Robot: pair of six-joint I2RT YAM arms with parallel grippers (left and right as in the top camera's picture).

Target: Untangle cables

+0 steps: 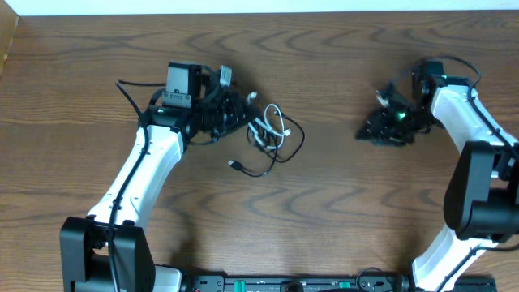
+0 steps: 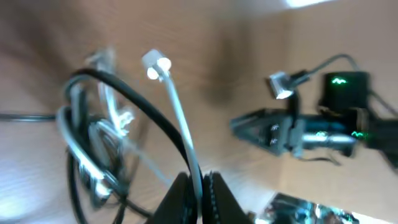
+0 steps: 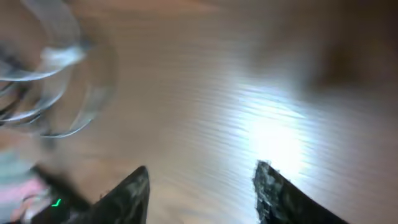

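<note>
Left wrist: white cable [image 2: 178,115] in claw [image 2: 198,182]

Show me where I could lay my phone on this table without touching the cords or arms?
Most room: the front middle of the table, between the left arm and right arm, below the white cable and black cable. Also free: the gap between those cables and the open right gripper. Crowded: around the left gripper, which pinches the white cable.
</note>
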